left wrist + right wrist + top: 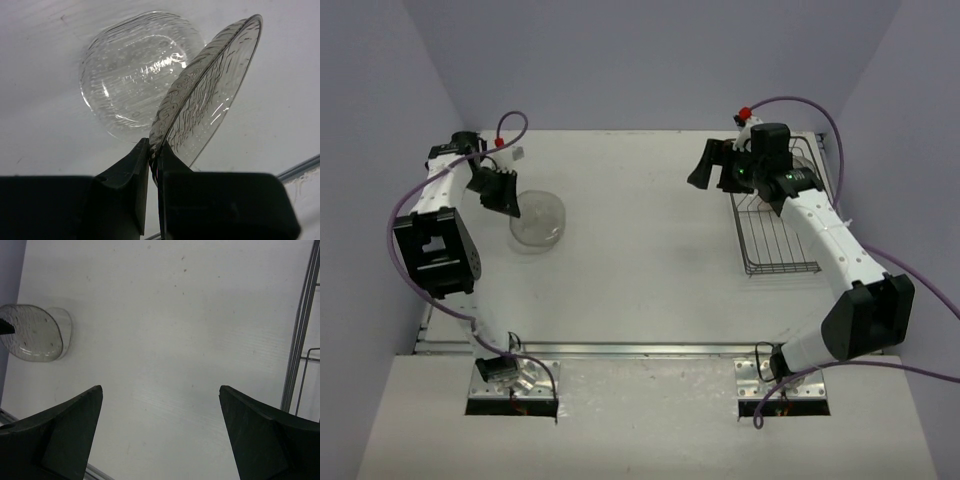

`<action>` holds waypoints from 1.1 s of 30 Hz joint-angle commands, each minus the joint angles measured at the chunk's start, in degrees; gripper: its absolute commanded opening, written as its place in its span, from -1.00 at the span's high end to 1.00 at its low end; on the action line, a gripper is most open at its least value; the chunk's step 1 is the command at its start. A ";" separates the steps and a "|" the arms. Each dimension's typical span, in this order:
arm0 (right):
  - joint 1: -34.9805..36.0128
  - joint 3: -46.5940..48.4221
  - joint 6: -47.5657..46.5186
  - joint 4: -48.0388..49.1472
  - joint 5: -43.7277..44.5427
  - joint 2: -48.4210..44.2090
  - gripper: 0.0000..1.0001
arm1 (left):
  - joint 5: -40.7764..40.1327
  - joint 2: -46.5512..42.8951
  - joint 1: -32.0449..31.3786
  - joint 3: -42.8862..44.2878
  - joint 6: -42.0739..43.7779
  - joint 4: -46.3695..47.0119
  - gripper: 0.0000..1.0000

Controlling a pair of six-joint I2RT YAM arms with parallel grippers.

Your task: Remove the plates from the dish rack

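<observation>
White bench [640, 230], just the one, carries everything. Two arms reach over it: the left arm [430, 240] bends out along the left edge and the right arm [830, 240] along the right. One dish rack [778, 250] of dark wire sits on the bench's right side, its far end largely hidden under the right arm's wrist; the right wrist view catches only a few wires at its edge. I count two clear plates on the left, well apart from the rack, and at least one more in the rack, partly hidden under the right arm. One plate [130, 75] lies flat on the bench. The other plate [210, 85] on the left hangs tilted in the air over it, pinched by its rim in the closed left end effector [152, 150]. From overhead this held plate is hard to make out against the flat one. The right end effector [160, 387] hangs spread wide over bare bench just left of the rack, gripping nothing.
</observation>
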 commanded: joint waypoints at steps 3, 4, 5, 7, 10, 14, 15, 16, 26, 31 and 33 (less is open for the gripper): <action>0.09 -0.71 -3.31 0.82 0.93 -2.98 -0.98 | 0.93 4.91 2.88 4.80 6.68 -4.69 0.86; 0.05 -0.67 -3.22 0.82 0.79 -2.84 -0.98 | 0.93 5.47 2.93 4.98 6.78 -4.46 0.84; 0.02 -0.64 -3.13 0.82 0.67 -2.76 -0.98 | 0.89 5.98 2.99 5.17 6.80 -4.32 0.83; 0.02 -0.45 -2.90 0.62 0.24 -2.36 -0.97 | 1.15 7.24 3.06 6.16 6.57 -4.45 0.81; -0.06 -0.29 -2.98 0.47 0.09 -2.05 -0.97 | 1.71 8.58 3.04 7.18 6.32 -4.59 0.73; -0.07 -0.46 -3.13 0.35 0.14 -2.00 -0.98 | 1.69 10.01 3.13 7.06 6.13 -3.89 0.64; -0.07 -0.46 -3.21 0.33 0.18 -2.02 -0.98 | 1.77 10.22 3.18 6.92 6.13 -3.74 0.60; -0.07 -0.36 -3.30 0.29 0.18 -2.10 -0.98 | 1.86 10.50 3.27 6.75 6.08 -3.54 0.53; -0.07 3.90 -8.45 -2.04 7.72 -1.45 -0.98 | -1.70 5.38 3.66 7.93 3.71 -0.63 -0.35; -0.07 10.32 -17.50 -6.52 19.48 3.16 -0.94 | -11.35 -3.85 3.66 4.68 -1.07 9.92 -0.43; -0.15 11.59 -21.99 -6.28 24.43 4.66 -0.81 | -12.81 -10.03 3.66 1.92 -2.92 14.42 -0.44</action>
